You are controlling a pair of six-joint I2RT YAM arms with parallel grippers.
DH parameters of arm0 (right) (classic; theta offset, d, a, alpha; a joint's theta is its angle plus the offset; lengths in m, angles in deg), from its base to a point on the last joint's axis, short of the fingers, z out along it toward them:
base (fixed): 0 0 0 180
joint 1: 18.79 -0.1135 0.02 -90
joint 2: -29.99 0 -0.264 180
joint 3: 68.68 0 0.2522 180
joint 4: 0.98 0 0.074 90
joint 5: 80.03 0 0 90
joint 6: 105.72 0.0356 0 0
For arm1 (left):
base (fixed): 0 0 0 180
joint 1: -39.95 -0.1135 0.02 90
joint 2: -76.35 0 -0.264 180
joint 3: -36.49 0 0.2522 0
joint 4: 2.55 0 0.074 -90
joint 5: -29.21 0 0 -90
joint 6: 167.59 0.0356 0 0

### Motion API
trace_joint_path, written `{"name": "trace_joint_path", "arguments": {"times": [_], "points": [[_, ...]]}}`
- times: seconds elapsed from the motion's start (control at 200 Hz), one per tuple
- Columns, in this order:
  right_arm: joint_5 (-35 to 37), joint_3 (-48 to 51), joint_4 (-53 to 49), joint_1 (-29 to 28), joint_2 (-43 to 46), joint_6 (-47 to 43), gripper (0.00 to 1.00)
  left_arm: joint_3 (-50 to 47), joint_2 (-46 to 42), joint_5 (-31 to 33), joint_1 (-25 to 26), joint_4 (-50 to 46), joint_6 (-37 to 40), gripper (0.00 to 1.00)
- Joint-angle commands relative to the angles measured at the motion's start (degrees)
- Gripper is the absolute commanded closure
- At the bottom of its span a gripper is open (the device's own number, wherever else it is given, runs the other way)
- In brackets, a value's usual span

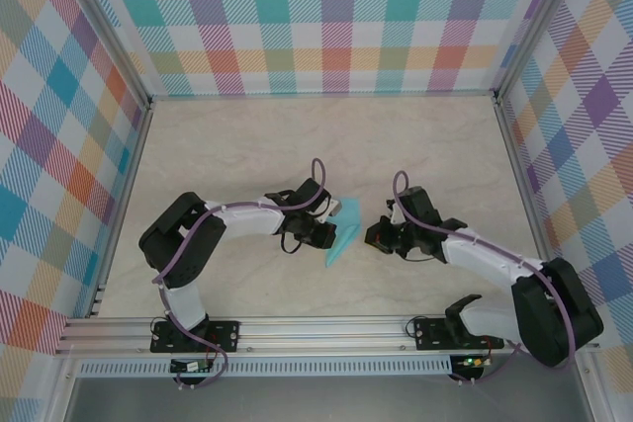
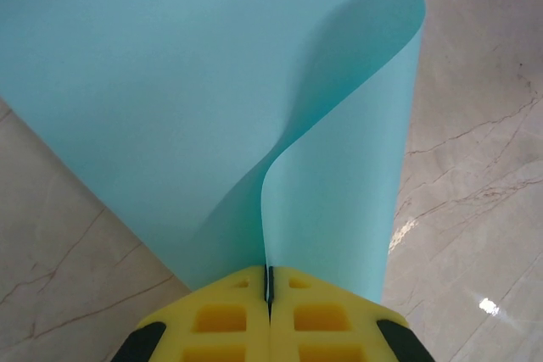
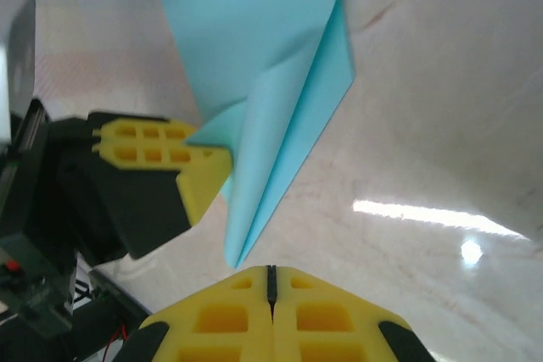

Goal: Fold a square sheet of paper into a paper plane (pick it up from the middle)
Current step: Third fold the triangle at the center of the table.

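L gripper (image 2: pixel 269 281) is clamping the paper (image 2: pixel 212 82): its yellow jaws are pressing together w/ the thin teal edge pinched in the seam between them. From the pinch the paper is fanning out toward 12 o'clock, plain teal, no print. One layer is spreading broad and smooth toward 10 o'clock. Another is curling up in a soft S-bend toward 1 o'clock, ending in a rounded corner.

R gripper (image 3: pixel 270 275) is sitting clenched, jaws meeting, nothing between them. The paper's sharp tip is hanging just beyond it at approx 11 o'clock, near but apart. In the R wrist view the paper is showing as a narrow folded wedge, layers overlapping, w/ a crease running along its length and the body widening toward 12 o'clock. The L gripper is gripping its edge at 9 o'clock there.

From the top view the paper is sitting between both grippers near the centre of the marbled table (image 1: pixel 247 155), a slim teal dart shape w/ its point aiming at 7 o'clock. Can't tell whether the tip is touching the table.
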Motion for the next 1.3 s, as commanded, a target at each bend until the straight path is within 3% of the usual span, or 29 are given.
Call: {"name": "trace_joint_path", "arguments": {"times": [0.0, 0.095, 0.225, 0.465, 0.73, 1.295], "points": [[-0.84, 1.52, 8.72, -2.82, 1.14, 5.15, 1.0, 0.57, 2.32, -0.03, -0.4, -1.42, 1.55, 0.96], [-0.11, 1.21, 7.79, -3.97, -0.71, 5.4, 1.0, 0.92, 2.12, 0.05, -0.43, -1.91, 1.71, 0.96], [8.7, -4.16, -1.87, -3.15, -2.37, 0.91, 0.95, 0.96, 1.81, 0.0, -0.39, -2.33, 1.81, 0.96], [3.61, -19.0, -5.62, 5.07, -18.42, -6.96, 1.0, 0.96, 1.88, 0.11, -0.44, -2.42, 1.4, 0.96], [-1.39, -31.38, -10.96, 5.62, -35.44, -12.14, 1.0, 0.65, 1.8, 0.16, -0.44, -2.44, 1.55, 0.96], [1.29, -33.71, -16.73, 5.61, -41.69, -18.1, 1.0, 4.14, 0.87, -0.13, -0.39, -6.52, 3.04, 0.95]]}}
